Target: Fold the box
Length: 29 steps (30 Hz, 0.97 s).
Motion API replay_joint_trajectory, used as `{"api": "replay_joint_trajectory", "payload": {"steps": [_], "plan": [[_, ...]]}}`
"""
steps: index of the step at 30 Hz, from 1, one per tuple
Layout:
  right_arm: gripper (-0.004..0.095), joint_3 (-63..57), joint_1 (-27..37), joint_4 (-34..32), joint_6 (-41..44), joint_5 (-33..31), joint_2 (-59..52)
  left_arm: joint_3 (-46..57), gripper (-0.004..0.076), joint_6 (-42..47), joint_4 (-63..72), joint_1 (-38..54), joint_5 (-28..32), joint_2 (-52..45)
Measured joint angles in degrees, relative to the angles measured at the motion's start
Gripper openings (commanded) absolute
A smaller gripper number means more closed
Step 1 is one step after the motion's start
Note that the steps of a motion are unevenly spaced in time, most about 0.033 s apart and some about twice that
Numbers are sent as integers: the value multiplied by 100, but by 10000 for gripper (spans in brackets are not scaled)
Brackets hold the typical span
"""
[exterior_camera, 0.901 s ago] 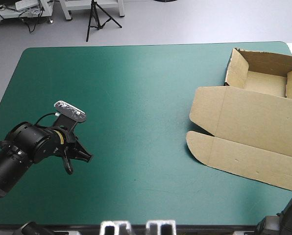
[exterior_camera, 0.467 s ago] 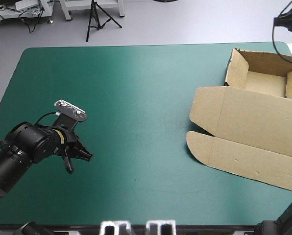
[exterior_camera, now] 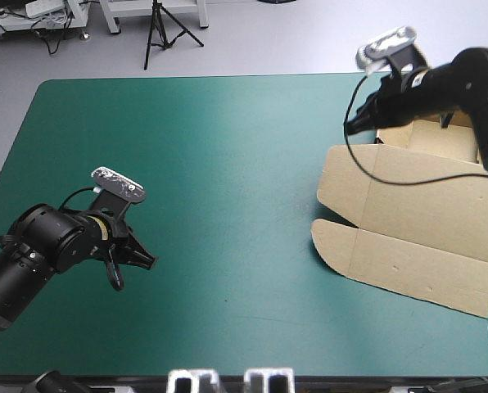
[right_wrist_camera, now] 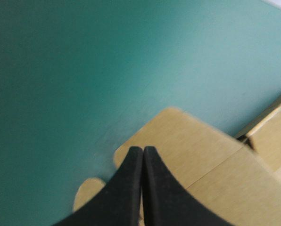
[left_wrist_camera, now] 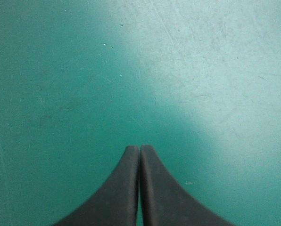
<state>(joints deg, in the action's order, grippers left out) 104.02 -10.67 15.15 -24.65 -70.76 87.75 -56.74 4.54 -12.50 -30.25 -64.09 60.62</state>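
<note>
A: Both grippers closed?
B: Yes, fingers [left_wrist_camera: 119, 193] pressed together, empty. The right gripper [exterior_camera: 348, 128] has just swung in over the box [exterior_camera: 424, 213] at the far right corner of the table [exterior_camera: 228, 147]; the left gripper [exterior_camera: 148, 262] waits near the left edge. Folding seems about to start.

So we've got a table with a teal-green cover [exterior_camera: 228, 164] filling most of the high view, lit brighter toward its far middle and dimmer at the left, and past its far edge we see pale grey floor [exterior_camera: 309, 37], a black tripod [exterior_camera: 155, 24] and some white bench legs [exterior_camera: 111, 18].
</note>
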Motion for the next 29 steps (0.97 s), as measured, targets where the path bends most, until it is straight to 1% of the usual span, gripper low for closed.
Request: {"api": "replay_joint_trajectory", "payload": {"steps": [3, 6, 11, 16, 21, 29], "plan": [[-17, -993, -233, 46, 0, 0, -593, 0, -8, 0, 0, 0, 0, 0], [-17, -1926, -262, 55, 0, 79, -1175, 4, -8, 0, 0, 0, 0, 0], [-17, -3426, -262, -46, 5, 528, -2184, 109, -8, 0, 59, 0, 25, -2], [-17, -4466, -262, -142, 5, 898, -3036, 271, -8, 0, 226, 0, 57, -7], [-17, -4988, -262, -185, 5, 1058, -3547, 332, -8, 0, 382, 0, 119, -7], [-17, -5033, -262, -237, 0, 1218, -3596, 332, -8, 23, 432, 0, 258, -7]]}}
